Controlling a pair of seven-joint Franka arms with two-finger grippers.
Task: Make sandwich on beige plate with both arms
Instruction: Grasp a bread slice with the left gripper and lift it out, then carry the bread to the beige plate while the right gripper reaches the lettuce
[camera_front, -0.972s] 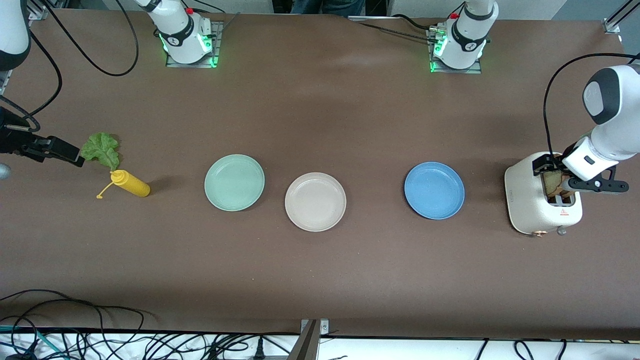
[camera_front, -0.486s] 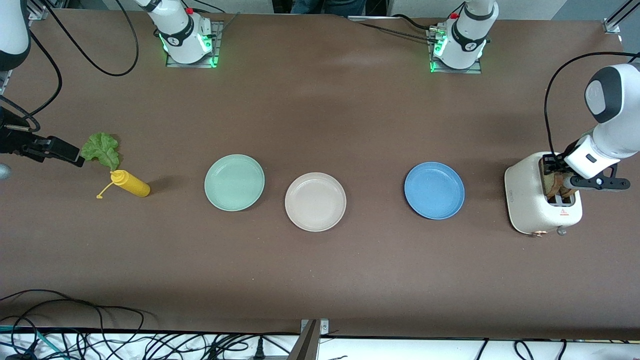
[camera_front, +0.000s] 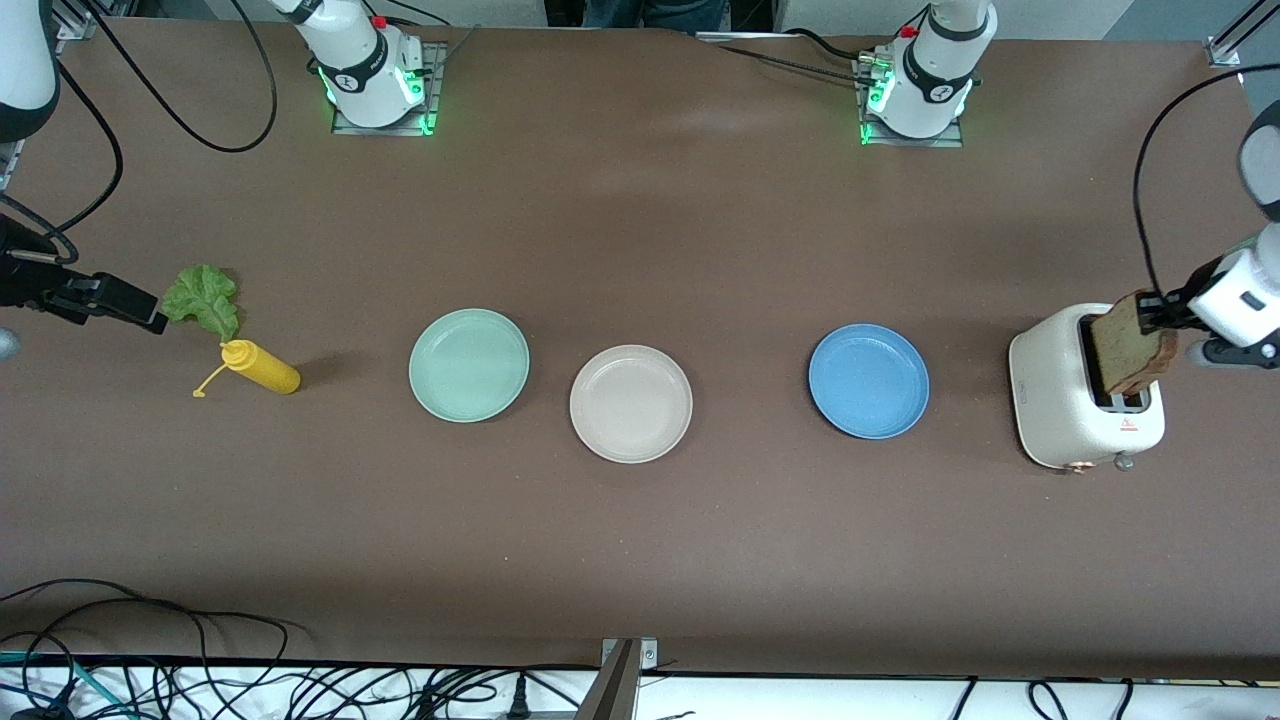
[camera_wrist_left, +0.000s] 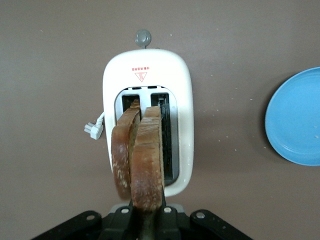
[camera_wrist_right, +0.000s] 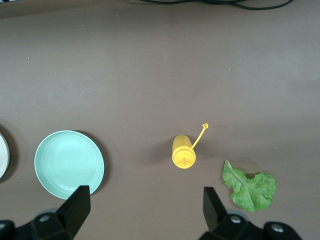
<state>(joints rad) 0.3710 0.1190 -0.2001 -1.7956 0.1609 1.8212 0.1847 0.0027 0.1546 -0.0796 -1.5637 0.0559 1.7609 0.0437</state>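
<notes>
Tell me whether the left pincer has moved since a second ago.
Yes. The left pincer, shut on a bread slice, has risen away from the toaster, drawing the slice out of its slot.

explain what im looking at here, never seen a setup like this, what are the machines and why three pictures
These are two robot arms bolted along one edge of a brown table, each ending in two-fingered jaws. The wide picture comes from a high camera facing them; the other two come from cameras on each arm's wrist, looking down past the jaws.

The left gripper is shut on a bread slice, lifted partly out of a white toaster; its wrist view shows a second slice in the other slot.

The right gripper waits, open, above the table near a lettuce leaf and a yellow squeeze bottle.

Three bare plates lie in a row: mint-green plate, beige plate, blue plate.
</notes>
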